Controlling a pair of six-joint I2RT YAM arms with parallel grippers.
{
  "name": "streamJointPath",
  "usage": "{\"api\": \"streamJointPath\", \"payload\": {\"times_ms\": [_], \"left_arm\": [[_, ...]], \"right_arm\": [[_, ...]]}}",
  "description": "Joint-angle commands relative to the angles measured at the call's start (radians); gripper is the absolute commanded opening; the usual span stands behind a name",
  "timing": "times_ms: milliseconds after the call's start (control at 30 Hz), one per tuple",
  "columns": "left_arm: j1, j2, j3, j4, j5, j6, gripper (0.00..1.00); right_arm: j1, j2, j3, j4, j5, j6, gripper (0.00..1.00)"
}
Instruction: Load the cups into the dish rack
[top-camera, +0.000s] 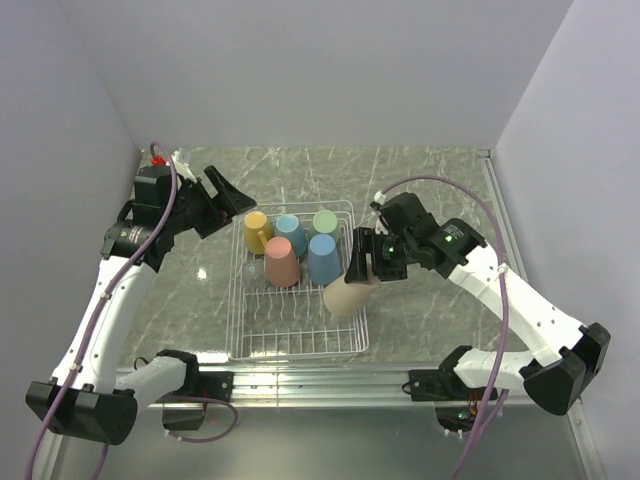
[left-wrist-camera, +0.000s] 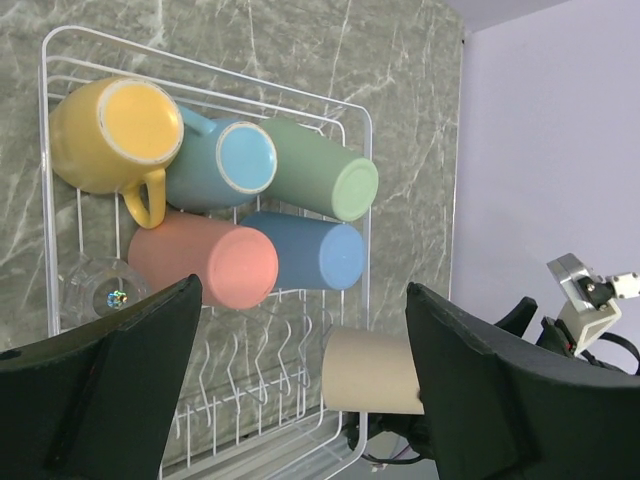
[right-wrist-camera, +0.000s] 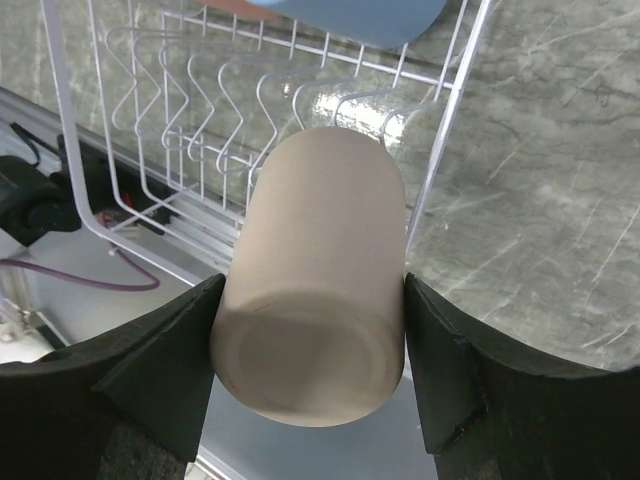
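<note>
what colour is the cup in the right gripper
Beige. The cup shows best in the right wrist view.

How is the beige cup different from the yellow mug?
The yellow mug has a handle; the beige cup has none. The yellow mug sits inside the rack; the beige cup is held by the right gripper at the rack's edge. Both are plain, one-colour cups.

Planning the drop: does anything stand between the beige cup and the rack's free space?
Nothing visible. The right gripper holds the cup at the right rim of the rack; the space beside it is bare.
</note>
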Motion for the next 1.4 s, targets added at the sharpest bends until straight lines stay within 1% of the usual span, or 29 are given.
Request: {"api": "streamJointPath", "payload": {"times_ms": [0,167,300,400,633,933,1367], "left_arm": [[0.003,-0.003,0.019,0.01,0.01,0.021,0.88],[0.003,-0.029,-0.006,0.005,-0.006,0.023,0.88],[0.003,-0.037,-0.026,-0.007,-0.012,0.032,0.88],[0.003,-0.04,-0.03,-0.009,-0.015,0.038,0.88],[0.003,-0.025,-0.024,-0.007,-0.017,0.044,0.88],[0.003,-0.016,-0.041,0.002,-0.012,0.049,0.88],[0.003,0.03,0.013,-0.021,-0.009,0.067,0.87]], "right_arm": [[0.037,-0.008,0.028,-0.004,0.053,0.002,0.0],[0.089,-0.031,0.042,-0.024,0.064,0.004,0.0],[0.12,-0.019,0.115,-0.065,0.066,0.002,0.0],[0.148,-0.008,0.132,-0.099,0.082,-0.007,0.0],[0.206,-0.028,0.075,-0.127,0.098,0.001,0.0],[0.292,-0.028,0.019,-0.11,0.125,0.045,0.0],[0.366,0.102,-0.034,-0.046,0.211,0.038,0.0]]}}
